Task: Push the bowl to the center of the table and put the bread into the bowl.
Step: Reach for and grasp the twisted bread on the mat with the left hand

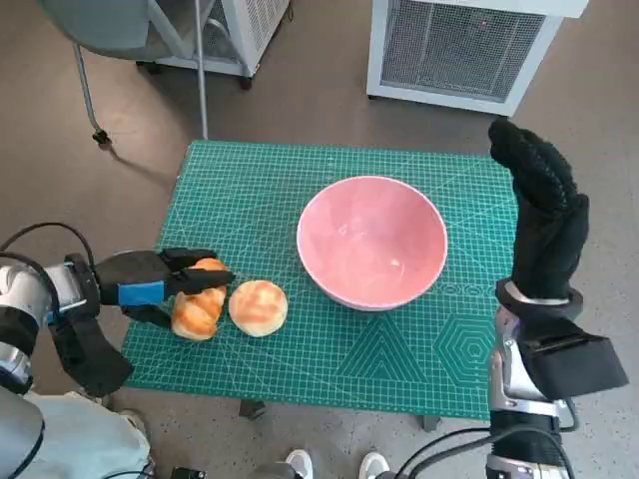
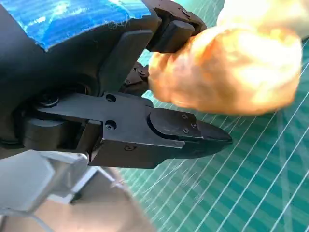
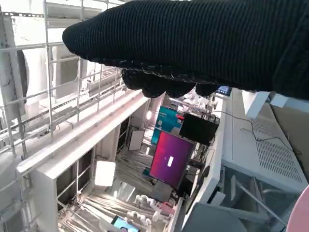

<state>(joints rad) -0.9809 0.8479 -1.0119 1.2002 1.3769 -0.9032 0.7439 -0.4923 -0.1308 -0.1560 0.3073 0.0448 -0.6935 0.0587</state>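
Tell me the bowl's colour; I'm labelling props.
Pink, inside and out, plain with no pattern. The bowl shows best in the head view.

The pink bowl (image 1: 371,241) looks glazed and glossy; the green cutting mat (image 1: 260,190) is matt. Both bread rolls (image 1: 258,307) have shiny crusts. The right hand (image 1: 539,215) wears rough knitted cloth; the left hand (image 1: 150,285) carries smooth blue tape.

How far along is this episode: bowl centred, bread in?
The bowl already sits near the middle of the mat. The left hand grips one bread roll, not yet lifted over. A second roll lies beside it. The right hand is raised, holding nothing. Neither roll is in the bowl.
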